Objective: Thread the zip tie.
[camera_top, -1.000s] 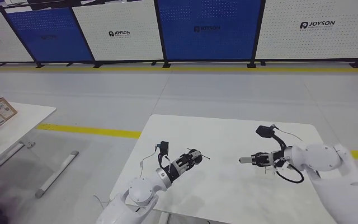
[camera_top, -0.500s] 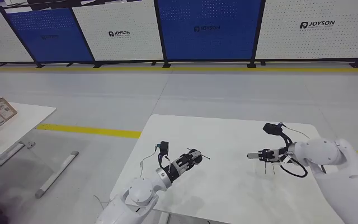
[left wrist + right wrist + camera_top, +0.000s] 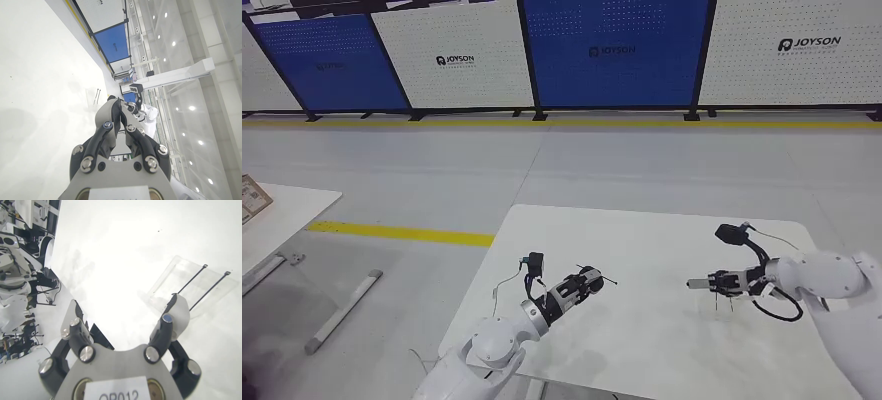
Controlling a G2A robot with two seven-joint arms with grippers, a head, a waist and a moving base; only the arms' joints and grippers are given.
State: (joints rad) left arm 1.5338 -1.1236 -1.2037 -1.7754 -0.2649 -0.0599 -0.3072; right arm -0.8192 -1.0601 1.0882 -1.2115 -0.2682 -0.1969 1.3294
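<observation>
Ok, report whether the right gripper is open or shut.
Open: the right gripper has its fingers wide apart, nothing between them.

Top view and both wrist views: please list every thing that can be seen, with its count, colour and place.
table: one, white, under both arms.
clear tray: one, transparent, on the right part of the table.
zip ties: two, black, lying side by side on the tray.
thin black strip: one, black, above the left part of the table; probably another zip tie.
side table: one, white, at the left edge of the top view.
wall panels: several, blue and white, far behind the table.
floor lines: two, yellow, one beside the table and one along the foot of the wall panels.
left tool: one, grey with black pads, shut on the thin black strip.
right tool: one, grey and black, open, close to the tray.
</observation>
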